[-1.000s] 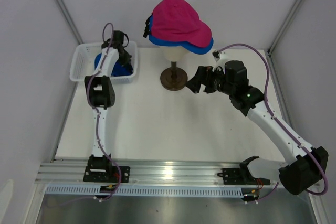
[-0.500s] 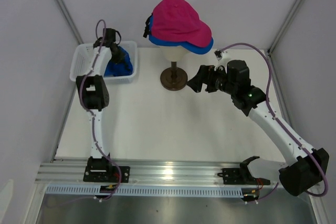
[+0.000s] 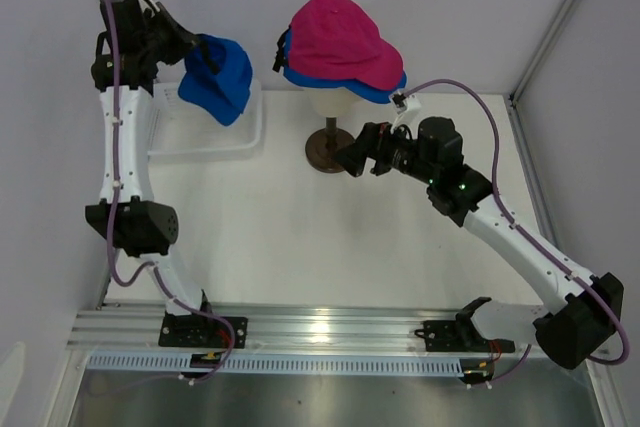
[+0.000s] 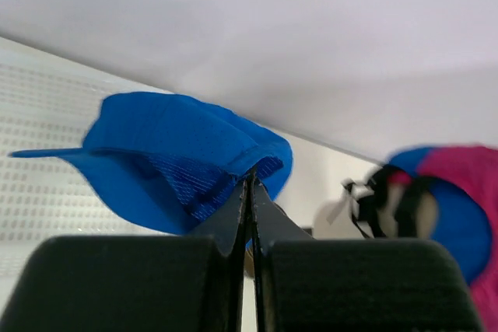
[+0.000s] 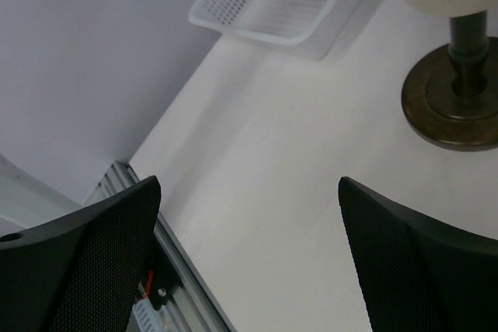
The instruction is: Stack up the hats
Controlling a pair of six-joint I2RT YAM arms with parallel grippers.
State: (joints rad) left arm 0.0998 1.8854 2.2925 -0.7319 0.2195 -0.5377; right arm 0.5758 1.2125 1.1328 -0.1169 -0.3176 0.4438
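A blue hat [image 3: 218, 79] hangs in the air above the white basket [image 3: 225, 139], pinched by my left gripper [image 3: 190, 52], which is shut on its fabric. In the left wrist view the same blue hat [image 4: 167, 157] droops from my closed left gripper [image 4: 250, 180]. A pink hat [image 3: 340, 42] sits on top of another blue hat [image 3: 385, 90] on the mannequin head. My right gripper [image 3: 352, 157] stands open beside the head's stand, holding nothing; in the right wrist view the right gripper [image 5: 249, 215] spans bare table.
The cream mannequin head [image 3: 330, 104] rests on a dark round base [image 3: 330, 152] at the back centre; that base [image 5: 455, 106] is close to my right fingers. The basket [image 5: 280, 5] stands at the back left. White walls enclose the table.
My left arm has risen out of the basket, lifting the blue hat up and a little to the left. The right gripper has crept slightly left toward the stand.
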